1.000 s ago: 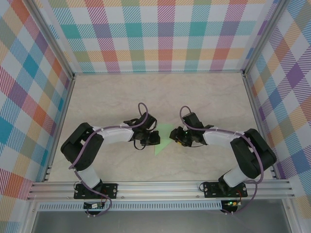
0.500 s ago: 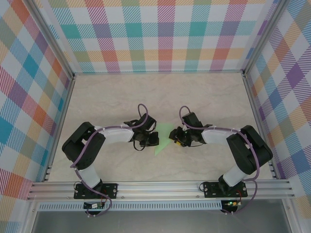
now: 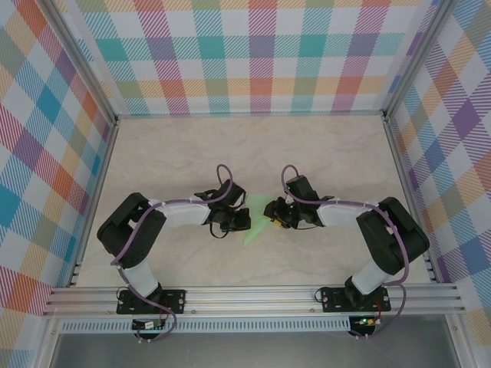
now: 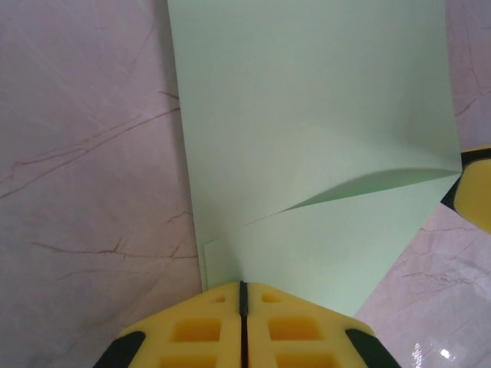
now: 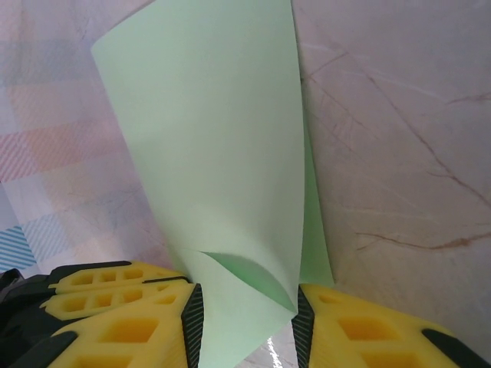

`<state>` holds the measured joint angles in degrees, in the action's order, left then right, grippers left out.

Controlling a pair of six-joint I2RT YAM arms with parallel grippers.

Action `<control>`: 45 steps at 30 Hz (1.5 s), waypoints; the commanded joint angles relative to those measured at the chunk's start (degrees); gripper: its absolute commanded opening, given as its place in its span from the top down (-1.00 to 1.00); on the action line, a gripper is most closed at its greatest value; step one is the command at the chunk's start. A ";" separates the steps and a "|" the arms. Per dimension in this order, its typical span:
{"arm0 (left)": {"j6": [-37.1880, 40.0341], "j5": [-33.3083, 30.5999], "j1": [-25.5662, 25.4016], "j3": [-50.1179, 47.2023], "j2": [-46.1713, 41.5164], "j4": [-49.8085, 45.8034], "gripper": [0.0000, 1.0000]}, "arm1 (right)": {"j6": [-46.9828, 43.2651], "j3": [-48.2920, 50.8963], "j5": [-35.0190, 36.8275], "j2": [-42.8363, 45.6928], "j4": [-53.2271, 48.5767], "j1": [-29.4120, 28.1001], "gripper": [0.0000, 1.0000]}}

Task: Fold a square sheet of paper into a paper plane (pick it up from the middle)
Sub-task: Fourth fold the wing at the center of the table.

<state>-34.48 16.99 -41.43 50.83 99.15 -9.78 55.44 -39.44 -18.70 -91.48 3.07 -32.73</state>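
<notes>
Pale-green square sheet of paper (image 3: 258,224), partly folded, lies mid-counter (image 3: 322,153) between the arms; left gripper (image 4: 242,295) is clenched on its near edge, sheet running straight ahead; right gripper (image 5: 245,322) straddles it where it curls, jaws apart, grip unclear; both equally near.

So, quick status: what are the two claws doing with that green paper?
Left gripper shut on the green sheet. Right gripper open, straddling its curled fold. Sheet partly folded; nothing blocking.

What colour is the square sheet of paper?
The sheet is plain pale green, clearest in left wrist view.
</notes>
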 commanded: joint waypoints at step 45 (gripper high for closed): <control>0.93 -2.82 0.30 -5.66 -9.98 0.58 0.38 | -8.97 -9.02 -14.08 -12.45 3.97 5.92 0.77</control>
<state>-33.58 15.46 -41.43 46.37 92.58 -8.86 43.68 -50.13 -31.22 -104.79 3.95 -27.03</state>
